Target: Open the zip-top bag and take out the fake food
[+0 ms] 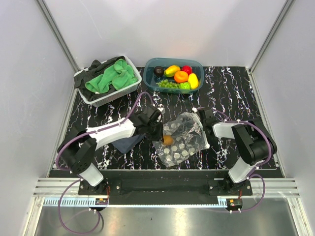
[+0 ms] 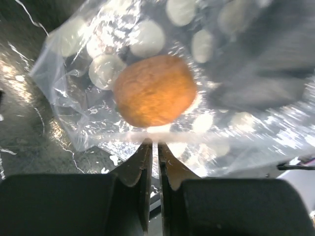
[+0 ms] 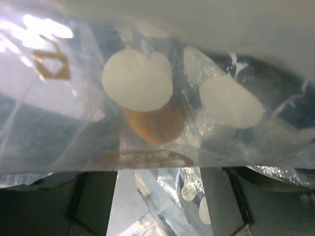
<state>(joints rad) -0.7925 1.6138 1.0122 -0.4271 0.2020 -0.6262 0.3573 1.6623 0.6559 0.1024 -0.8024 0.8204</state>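
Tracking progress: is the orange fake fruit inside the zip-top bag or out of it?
Inside. The orange fruit sits behind the dotted film of the zip-top bag, within its outline from above.

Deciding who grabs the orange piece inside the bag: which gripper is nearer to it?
Left. The left gripper pinches the zip-top bag at its edge, right beside the orange piece; the right gripper, open, sits at the bag's opposite side, farther from it.
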